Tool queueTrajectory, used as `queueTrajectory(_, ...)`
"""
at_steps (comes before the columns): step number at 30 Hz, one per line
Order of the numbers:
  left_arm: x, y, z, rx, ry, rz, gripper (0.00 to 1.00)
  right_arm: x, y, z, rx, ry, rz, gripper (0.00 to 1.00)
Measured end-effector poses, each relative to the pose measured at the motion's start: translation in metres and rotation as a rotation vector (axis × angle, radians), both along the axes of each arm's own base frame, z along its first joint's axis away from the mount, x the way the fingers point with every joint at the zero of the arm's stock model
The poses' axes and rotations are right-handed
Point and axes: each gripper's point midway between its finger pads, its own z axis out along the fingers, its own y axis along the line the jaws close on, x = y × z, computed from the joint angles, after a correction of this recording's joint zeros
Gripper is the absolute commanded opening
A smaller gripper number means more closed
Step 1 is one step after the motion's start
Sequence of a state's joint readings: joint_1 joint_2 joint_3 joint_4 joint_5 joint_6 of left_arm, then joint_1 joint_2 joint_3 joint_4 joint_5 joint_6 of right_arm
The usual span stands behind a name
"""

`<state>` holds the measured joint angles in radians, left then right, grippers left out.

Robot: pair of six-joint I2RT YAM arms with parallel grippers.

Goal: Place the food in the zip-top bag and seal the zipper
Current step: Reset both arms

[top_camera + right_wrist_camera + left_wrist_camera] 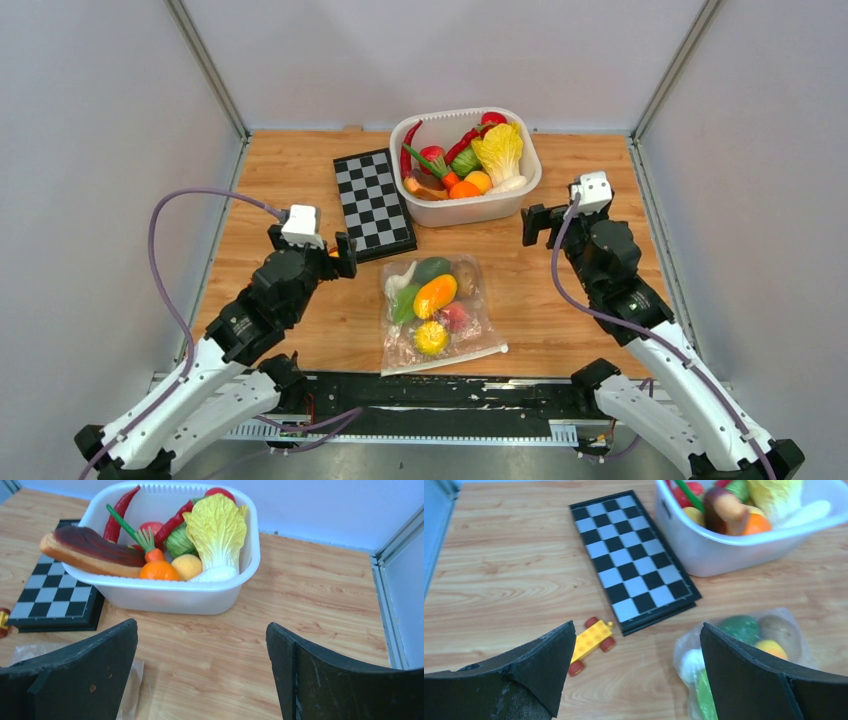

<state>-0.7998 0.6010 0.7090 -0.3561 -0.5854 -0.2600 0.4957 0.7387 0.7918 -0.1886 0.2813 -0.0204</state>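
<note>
Wood tabletop (560, 300), grey walls. L to R: left gripper (345, 255), jaws wide apart, empty, near yellow toy car (591, 645); chessboard (373, 203); zip-top bag (478, 335) flat at centre w/ food (435, 296) inside, zipper (445, 361) toward arm bases; white tub (465, 208) w/ toy veg (497, 150) behind; right gripper (530, 225), also spread wide, empty.

Pretty plain setup: a light wood-grain bench (300, 180) boxed in by pale grey walls (90, 150) on the left, back and right, with thin metal posts (208, 70) in the two far corners. A black rail (450, 392) runs along the near edge. Lighting's soft and even.
</note>
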Motion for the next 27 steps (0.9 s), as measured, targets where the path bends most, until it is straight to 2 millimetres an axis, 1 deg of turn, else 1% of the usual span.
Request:
queueTrajectory(2, 0.009, 0.016, -0.002, -0.015, 0.016, 0.048, 1.0, -0.001, 0.001, -0.007, -0.017, 0.025, 0.011, 1.0)
queueTrajectory(4, 0.015, 0.027, -0.005, -0.038, 0.032, 0.081, 1.0, -0.002, 0.0, -0.014, -0.018, 0.054, 0.003, 1.0)
queueTrajectory(7, 0.019, 0.042, -0.01, -0.076, 0.064, 0.118, 1.0, 0.0, -0.007, -0.029, -0.006, 0.12, -0.038, 1.0)
queueTrajectory(10, 0.016, 0.047, -0.013, -0.093, 0.087, 0.132, 1.0, 0.007, -0.026, -0.044, 0.016, 0.216, -0.122, 1.0)
queueTrajectory(12, 0.012, 0.049, -0.014, -0.101, 0.098, 0.134, 1.0, 0.013, -0.044, -0.052, 0.054, 0.278, -0.197, 1.0)
queueTrajectory(14, 0.007, 0.051, -0.012, -0.12, 0.097, 0.139, 1.0, 0.014, -0.056, -0.059, 0.102, 0.322, -0.249, 1.0)
queueTrajectory(16, 0.002, 0.053, -0.011, -0.137, 0.094, 0.149, 1.0, 0.011, -0.057, -0.062, 0.131, 0.344, -0.259, 1.0)
queueTrajectory(20, -0.004, 0.059, -0.006, -0.19, 0.079, 0.184, 1.0, 0.005, -0.051, -0.056, 0.188, 0.337, -0.235, 1.0)
queueTrajectory(24, -0.002, 0.063, -0.015, -0.184, 0.14, 0.237, 1.0, -0.005, -0.051, -0.034, 0.237, 0.258, -0.215, 1.0)
queueTrajectory(27, 0.003, 0.068, -0.016, -0.165, 0.188, 0.294, 1.0, -0.013, -0.05, -0.023, 0.258, 0.206, -0.192, 1.0)
